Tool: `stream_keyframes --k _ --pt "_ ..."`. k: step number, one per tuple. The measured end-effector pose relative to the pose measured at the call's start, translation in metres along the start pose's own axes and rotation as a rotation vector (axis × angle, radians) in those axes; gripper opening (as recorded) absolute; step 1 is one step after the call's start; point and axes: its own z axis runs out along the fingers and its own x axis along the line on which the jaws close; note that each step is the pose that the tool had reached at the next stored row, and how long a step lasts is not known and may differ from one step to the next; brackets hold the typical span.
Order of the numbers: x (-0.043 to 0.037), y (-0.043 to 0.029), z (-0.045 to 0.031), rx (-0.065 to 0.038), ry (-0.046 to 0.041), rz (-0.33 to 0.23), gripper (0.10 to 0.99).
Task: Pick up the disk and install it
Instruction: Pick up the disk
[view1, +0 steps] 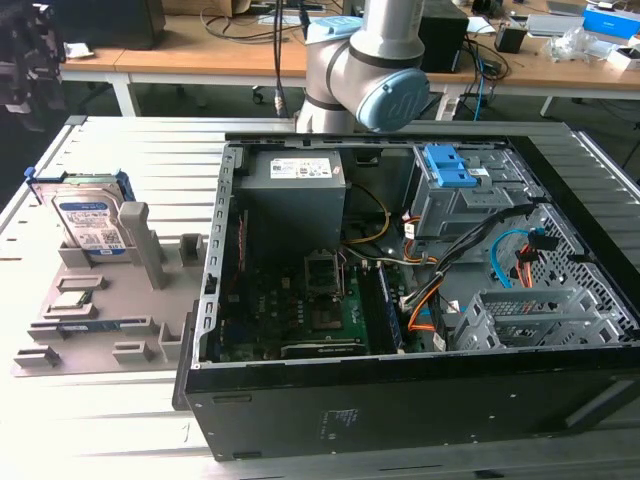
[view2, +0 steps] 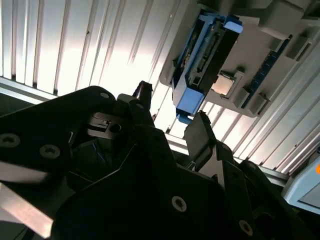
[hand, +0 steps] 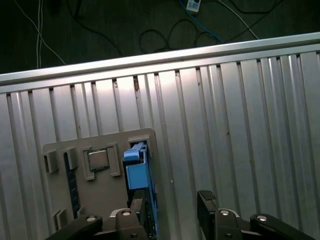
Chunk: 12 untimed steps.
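Jo: Gripper (hand: 172, 207) housing sits closest in both wrist views, all black plates and screw heads. Its jaws stand wide apart, with bare ribbed table (hand: 235, 125) showing between them.

Sam: And the disk (hand: 137, 170)?

Jo: On edge in a slot of the grey holder tray (hand: 100, 192), right at the tray's rim. One finger (hand: 139, 205) overlaps its blue frame in the first wrist view. I cannot tell whether they touch.

Sam: Room around it?

Jo: Past that rim of the tray, plain table runs to a raised edge rail (hand: 150, 57), then dark floor with cables (hand: 165, 35). On the tray, a tall grey post (view1: 140, 235) stands just beside the disk. The open computer case (view1: 400, 410) stands just beside the tray, on the exterior view's right.

Sam: Anything hidden?

Jo: The disk's lower part is sunk in the slot. The gripper's body covers the tray's near end in the first wrist view. A small square chip (hand: 98, 160) lies in a tray pocket near the disk. Beyond the tray in the exterior view, a dark mass (view1: 25, 60) is cut off by the picture's edge, and I cannot make out what it is.
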Motion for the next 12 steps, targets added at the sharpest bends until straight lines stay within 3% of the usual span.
stream_keyframes --k 6,10,12 --pt "0.0025 -0.0003 0.0116 0.0 0.0046 0.0 0.541" --pt "0.0156 -0.002 0.0118 0.0 0.0047 -0.003 0.541" --pt "0.0314 -0.004 0.012 0.001 0.007 -0.005 0.541"
